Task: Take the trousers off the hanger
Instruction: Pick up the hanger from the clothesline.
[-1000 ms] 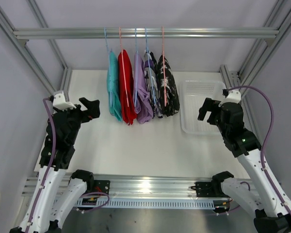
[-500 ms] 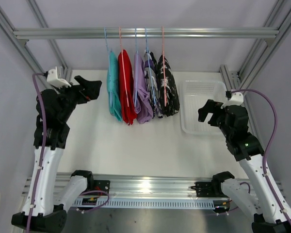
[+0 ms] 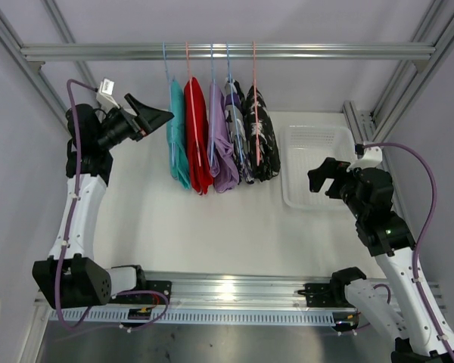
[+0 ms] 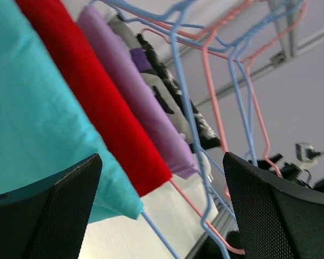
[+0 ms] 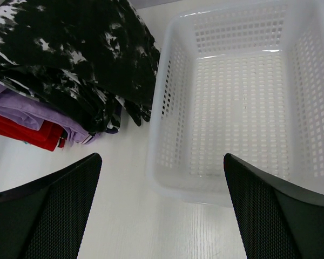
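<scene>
Five trousers (image 3: pixel 221 147) on five hangers (image 3: pixel 212 68), one basket (image 3: pixel 310 147), two arms (image 3: pixel 79 204).
Trousers: one teal, one red, one lilac, one purple-white-black print, one black with white blotches. Hangers: three blue, two pink, all on one rail (image 3: pixel 325 51). One table (image 3: pixel 212 227).

Side by side hang teal trousers (image 3: pixel 178 140), red trousers (image 3: pixel 197 136), lilac trousers (image 3: pixel 220 145), print trousers (image 3: pixel 234 121) in purple, white and black, and black trousers (image 3: pixel 263 144) blotched with white. One wire hanger (image 3: pixel 166 64) is pale blue, another, the pink hanger (image 3: pixel 253 83), salmon. The basket (image 3: pixel 287 170) is white with a grid of small holes. The bench (image 3: pixel 212 227) is plain white and the rail (image 3: pixel 325 51) silver-grey.
</scene>
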